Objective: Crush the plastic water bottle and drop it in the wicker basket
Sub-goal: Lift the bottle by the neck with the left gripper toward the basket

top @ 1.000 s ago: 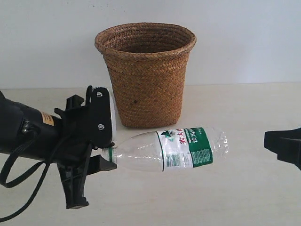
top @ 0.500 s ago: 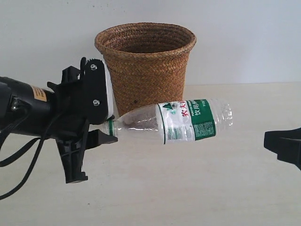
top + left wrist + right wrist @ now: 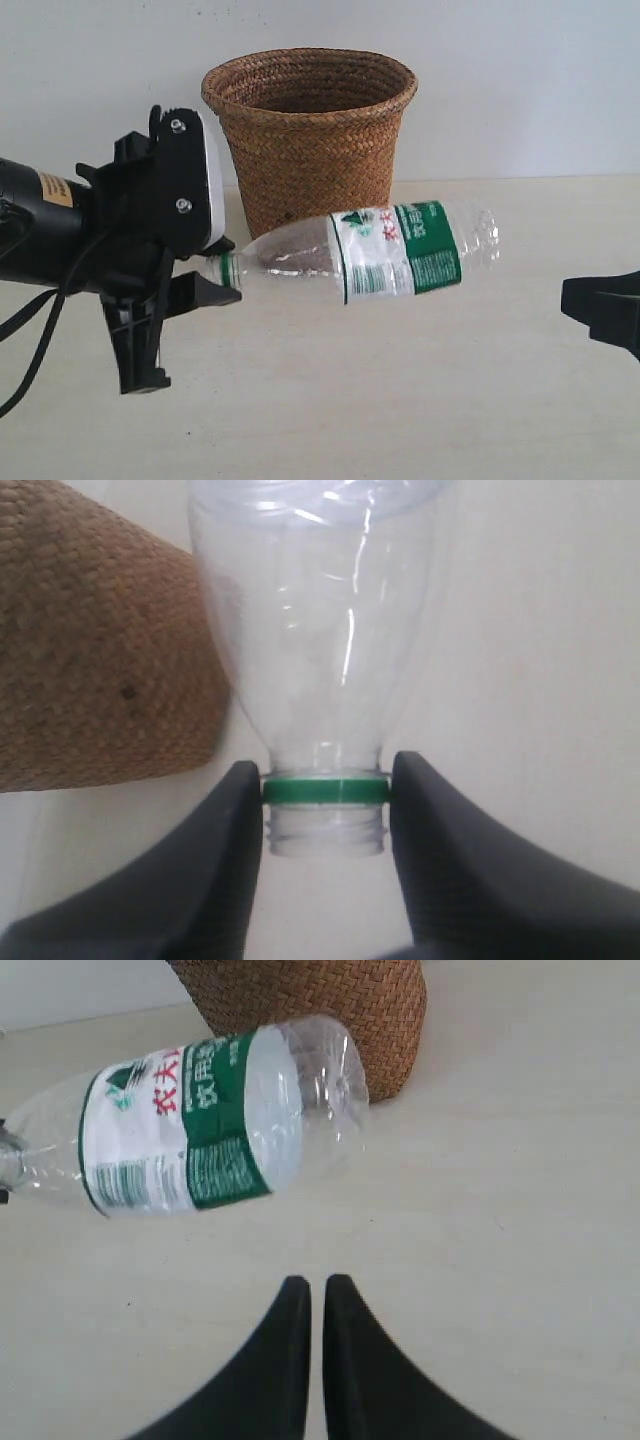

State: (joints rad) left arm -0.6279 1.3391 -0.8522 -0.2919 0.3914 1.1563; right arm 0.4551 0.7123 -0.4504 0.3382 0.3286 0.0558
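The plastic water bottle [image 3: 390, 252] hangs sideways above the table in front of the wicker basket [image 3: 310, 150], its base tilted slightly up to the right. My left gripper [image 3: 222, 272] is shut on the bottle's neck at the green ring [image 3: 325, 789], with no cap on the threaded mouth. The bottle [image 3: 315, 610] looks uncrushed, and the basket [image 3: 95, 650] stands just beside it. My right gripper [image 3: 317, 1282] is shut and empty, high over the table, apart from the bottle [image 3: 190, 1125] and the basket [image 3: 320, 1010]. Only its dark edge [image 3: 603, 310] shows in the exterior view.
The pale table [image 3: 420, 400] stretches around the basket, with a white wall behind. The left arm's black cable [image 3: 30, 370] loops down at the left edge.
My left gripper has lifted the bottle higher above the table and drawn back a little to the left; the bottle's base has tilted upward. The right gripper has stayed still.
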